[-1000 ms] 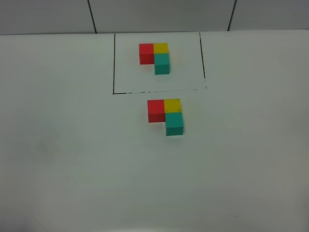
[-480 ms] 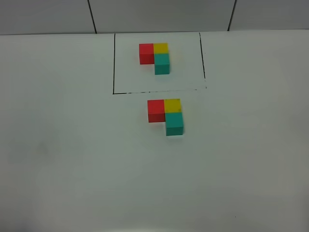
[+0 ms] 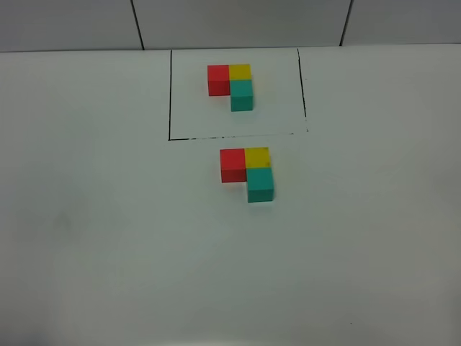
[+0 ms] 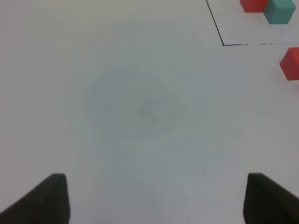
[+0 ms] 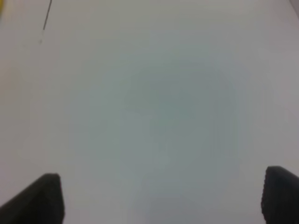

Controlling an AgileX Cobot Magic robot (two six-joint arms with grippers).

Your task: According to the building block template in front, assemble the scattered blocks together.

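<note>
White tabletop (image 3: 108, 216) meets a tiled wall (image 3: 238, 21); both hands, left (image 4: 154, 200) and right (image 5: 159, 200), gape empty.

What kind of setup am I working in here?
Likely a lab test bench: a plain white tabletop, a hand-drawn black frame around a three-cube template, and matching loose cubes below it.
</note>
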